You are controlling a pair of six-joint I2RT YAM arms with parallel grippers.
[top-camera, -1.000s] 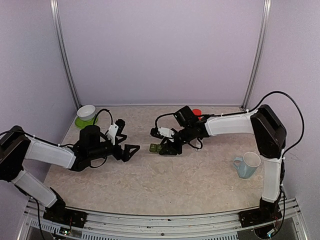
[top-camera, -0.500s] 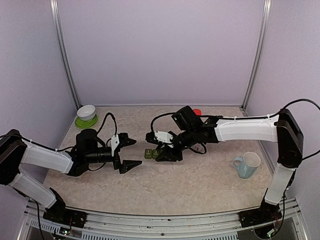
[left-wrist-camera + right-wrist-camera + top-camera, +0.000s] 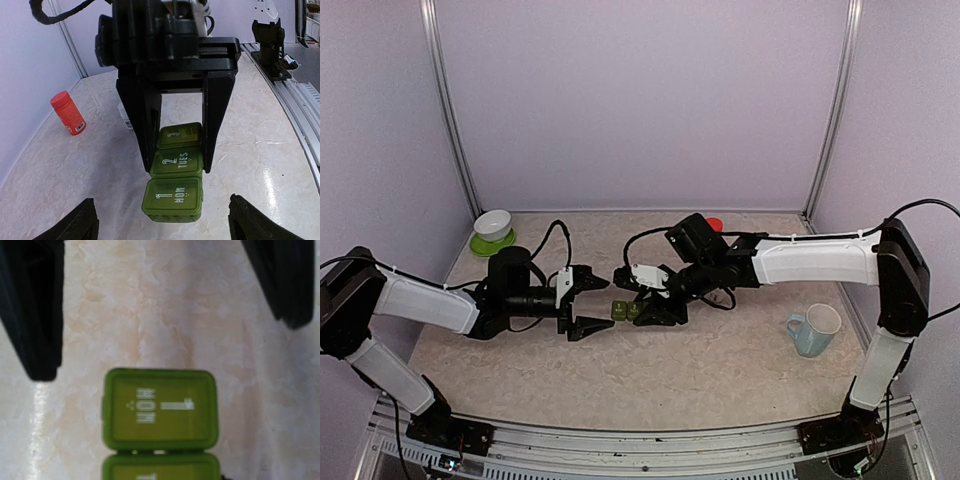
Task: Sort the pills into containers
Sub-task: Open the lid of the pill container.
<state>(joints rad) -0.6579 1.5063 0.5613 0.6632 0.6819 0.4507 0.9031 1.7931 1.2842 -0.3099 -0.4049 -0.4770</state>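
Top external view first: the black two-fingered right gripper is reaching to the middle of the marbled beige table and is clamping the small dark green plastic strip of three joined square lidded containers. Facing it, the left gripper is standing wide open, gripping nothing, its fingers spread just beside the free end of the containers. In the far left corner a white bowl is sitting on a lime green round base; a pale blue ceramic mug is standing well apart on the right, and a small red plastic bottle is peeking out behind the right arm.

Left wrist view now: the left gripper is showing only its black fingertips in the bottom corners, far apart, nothing between them. The containers are lying with lids closed, reading MON nearest, then TUES, then a third mark too small to read. The right gripper is standing over them, one finger pressing each side of the TUES compartment. Whether the strip is resting on the table or raised, I cannot tell. The red bottle is standing upright on the left.

Right wrist view: the MON lid is filling the middle, shut, and the left gripper's dark fingers are hanging in the top corners, wide apart, clear of the containers.
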